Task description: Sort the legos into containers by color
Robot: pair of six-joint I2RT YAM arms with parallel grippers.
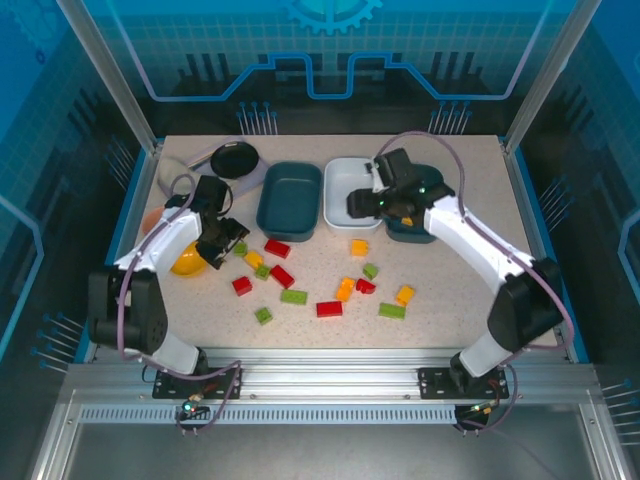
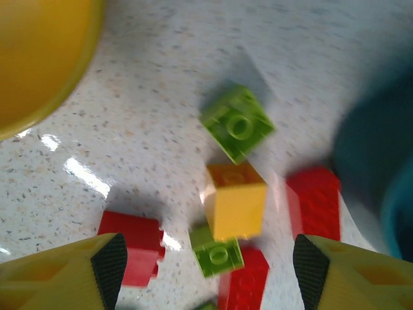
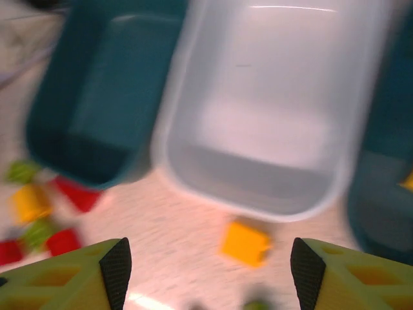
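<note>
L gripper [image 2: 206, 258]: fingers apart, nothing held, above the left cluster of legos [image 1: 253, 259]. These are small red, lime & orange-yellow bricks; the rest are scattered on the table [image 1: 450, 290] near of the tubs. Long red brick [image 1: 277, 248] lies approx left–right. Left teal tub [image 1: 288, 200] & white tub [image 1: 345, 180] empty. Right teal tub [image 1: 400, 234] holds a yellow brick [image 1: 407, 220]. R gripper [image 3: 206, 258]: fingers apart, empty.

The legos [image 2: 235, 210] are glossy moulded plastic, the tabletop [image 2: 161, 77] is smooth, speckled and faintly shiny, and the white tub [image 3: 251, 177] is smooth satin plastic.
</note>
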